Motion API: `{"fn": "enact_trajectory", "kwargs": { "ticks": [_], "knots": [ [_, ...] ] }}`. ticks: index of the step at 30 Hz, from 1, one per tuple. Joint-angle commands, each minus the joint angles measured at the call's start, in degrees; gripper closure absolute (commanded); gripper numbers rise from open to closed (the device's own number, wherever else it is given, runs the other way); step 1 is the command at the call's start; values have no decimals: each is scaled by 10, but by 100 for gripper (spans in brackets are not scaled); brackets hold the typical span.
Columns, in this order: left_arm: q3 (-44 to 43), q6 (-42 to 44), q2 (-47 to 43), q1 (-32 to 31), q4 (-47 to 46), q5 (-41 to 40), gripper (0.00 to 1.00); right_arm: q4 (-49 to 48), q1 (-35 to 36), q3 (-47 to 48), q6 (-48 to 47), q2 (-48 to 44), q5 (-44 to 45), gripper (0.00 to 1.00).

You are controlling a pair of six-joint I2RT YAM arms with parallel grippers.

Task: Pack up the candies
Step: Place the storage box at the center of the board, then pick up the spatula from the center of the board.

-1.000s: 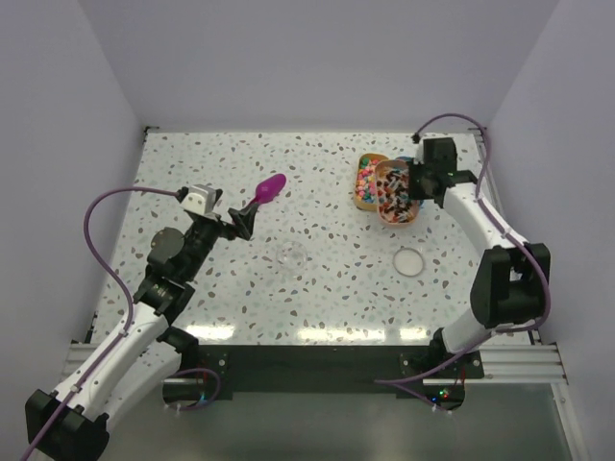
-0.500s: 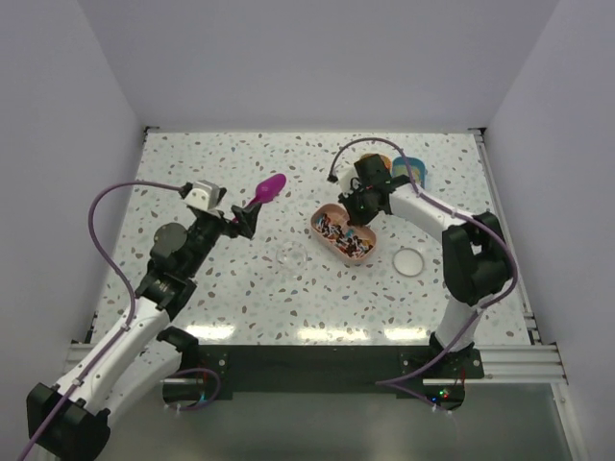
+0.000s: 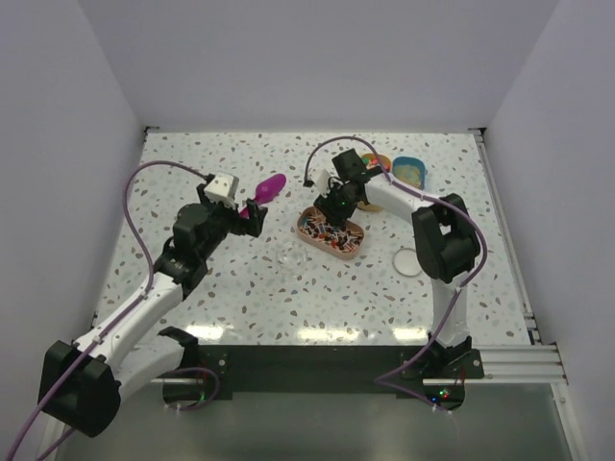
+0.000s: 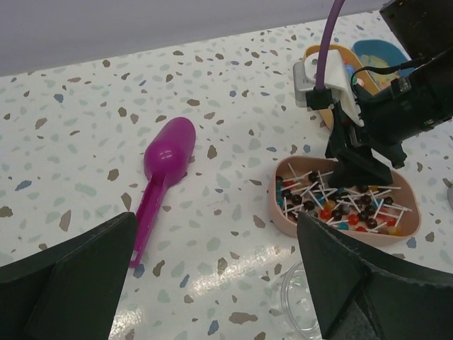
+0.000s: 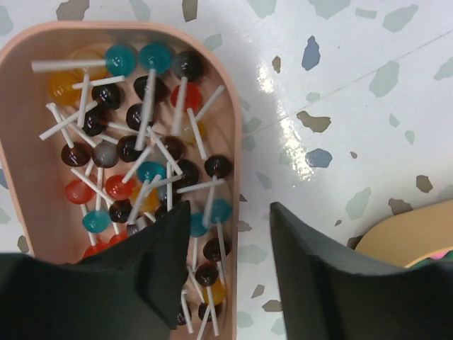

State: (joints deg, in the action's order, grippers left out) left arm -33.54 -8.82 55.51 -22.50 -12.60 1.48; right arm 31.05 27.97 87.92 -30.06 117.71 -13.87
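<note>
White left arm [image 3: 144,305] and right arm [image 3: 396,198] with black joints, 2 purple cables [image 4: 328,39], black wedge-shaped fingers [image 5: 134,283], white camera block [image 3: 223,186] on left wrist

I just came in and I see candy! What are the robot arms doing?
The right gripper sits at the rim of a pink tray full of tiny lollipops, its jaws apart, not squeezing it. The left gripper hangs wide open near a purple scoop lying on the table. A clear cup nearby looks empty, so nothing is packed yet.

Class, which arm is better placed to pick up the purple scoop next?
Left: the left gripper, open, hovers by the purple scoop; the right gripper straddles the candy tray's rim, farther away.
</note>
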Motion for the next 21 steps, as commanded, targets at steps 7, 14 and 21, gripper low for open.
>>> {"fn": "enact_trajectory", "kwargs": {
  "ticks": [7, 14, 21],
  "knots": [
    [-70, 14, 85, 24, 58, -68, 0, 2, -1, -33, 107, -135, 16, 26],
    [-145, -1, 197, 38, 166, -100, 0, -60, -1, -185, 296, -276, 125, 25],
    [-230, 37, 329, 38, 220, -116, 3, -113, -1, -312, 382, -395, 110, 25]
  ]
}}
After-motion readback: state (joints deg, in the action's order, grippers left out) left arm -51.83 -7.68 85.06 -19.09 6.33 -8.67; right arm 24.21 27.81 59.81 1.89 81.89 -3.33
